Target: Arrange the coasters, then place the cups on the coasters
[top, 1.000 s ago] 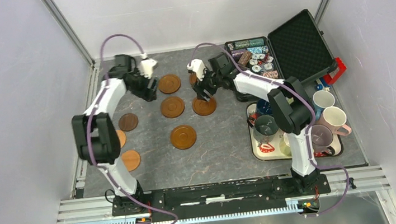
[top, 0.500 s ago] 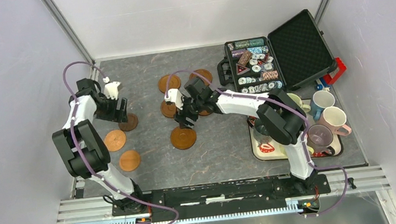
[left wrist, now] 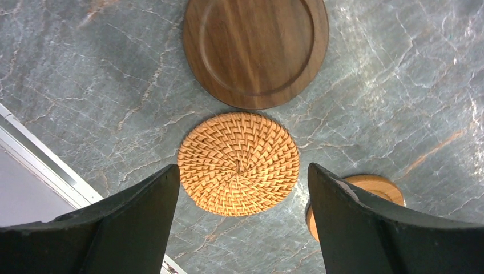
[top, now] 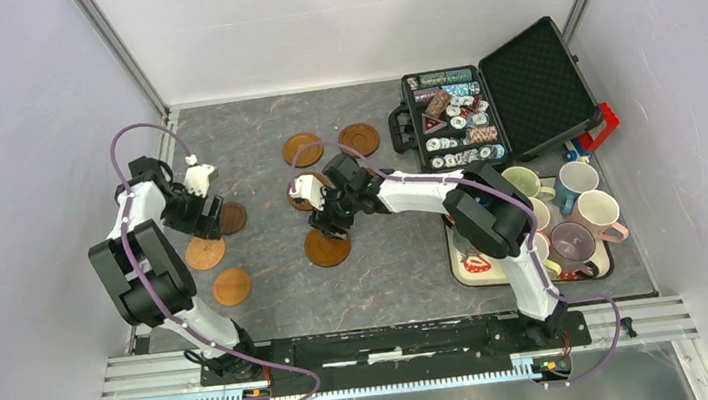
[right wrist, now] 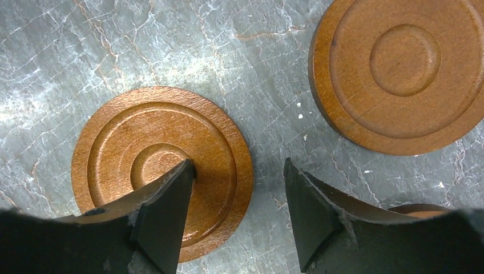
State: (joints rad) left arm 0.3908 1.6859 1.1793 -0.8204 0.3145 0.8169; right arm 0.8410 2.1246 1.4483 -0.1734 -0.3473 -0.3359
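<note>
Top external view, from the left: the left gripper (top: 199, 218) hangs low over the table (top: 271, 300). A dark coaster (top: 233, 217) lies just beside it, a woven coaster (top: 205, 253) just nearer and a pale coaster (top: 232, 286) nearer again. Left wrist view shows its fingers (left wrist: 131, 222) spread wide, pinching nothing. The woven coaster lies flat between them, the dark coaster beyond, the pale coaster half hidden behind one finger. Whether the fingertips touch the table cannot be told.

At centre, a far coaster (top: 302, 150) and its neighbour (top: 359, 139) lie apart from the rest. The right gripper (top: 321, 226) covers much of a middle coaster (top: 297, 201), its tip at the far rim of a ringed coaster (top: 327, 249). Right wrist view shows its fingers (right wrist: 154, 228) parted, one over the ringed coaster's inner ring, the other over bare table, the rim between them unclamped; contact cannot be made out. A thick coaster (right wrist: 402, 74) is cut off at that view's corner, and only a sliver of a hidden coaster (right wrist: 425, 210) shows behind a finger.

At right, an open case (top: 532, 74) of chips (top: 457, 123) stands beyond a tray (top: 467, 270) crowded with cups (top: 577, 178), several masked by the right arm (top: 493, 214).
</note>
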